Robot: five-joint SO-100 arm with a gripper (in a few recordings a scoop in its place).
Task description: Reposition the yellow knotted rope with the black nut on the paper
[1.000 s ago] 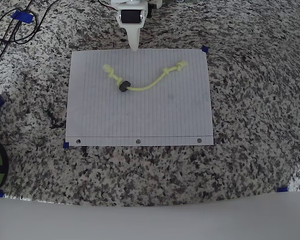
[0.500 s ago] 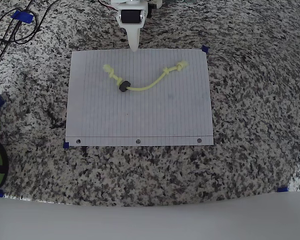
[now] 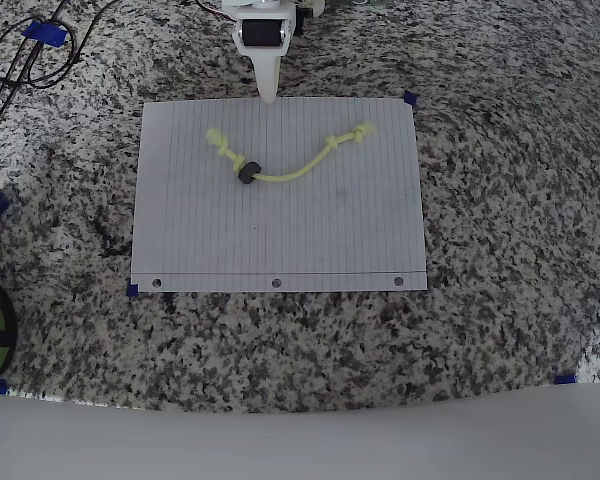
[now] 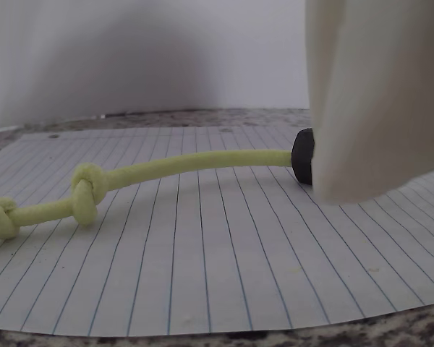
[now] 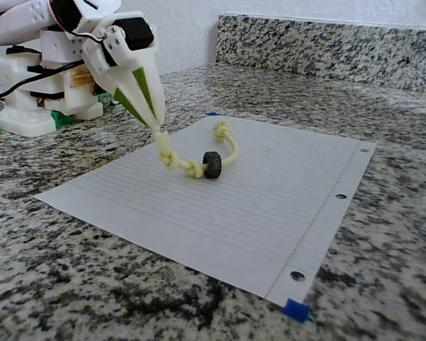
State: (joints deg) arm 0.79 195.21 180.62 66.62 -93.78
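The yellow knotted rope (image 3: 295, 172) lies curved across the upper half of the paper (image 3: 280, 240), with knots near both ends. The black nut (image 3: 246, 172) is threaded on it close to the left knots. My white gripper (image 3: 268, 96) points down at the paper's top edge, shut and empty, a short way above the rope's left end. In the fixed view the gripper (image 5: 157, 128) hangs tip-down just behind the rope (image 5: 231, 149) and nut (image 5: 211, 164). The wrist view shows the rope (image 4: 188, 163) running to the nut (image 4: 302, 155), partly behind a white finger (image 4: 369, 101).
The paper rests on a speckled granite counter with blue tape (image 3: 410, 98) at its corners. Black cables (image 3: 30, 55) coil at the top left of the overhead view. The arm's base (image 5: 28, 106) stands at the left, and a granite backsplash (image 5: 326, 46) rises behind.
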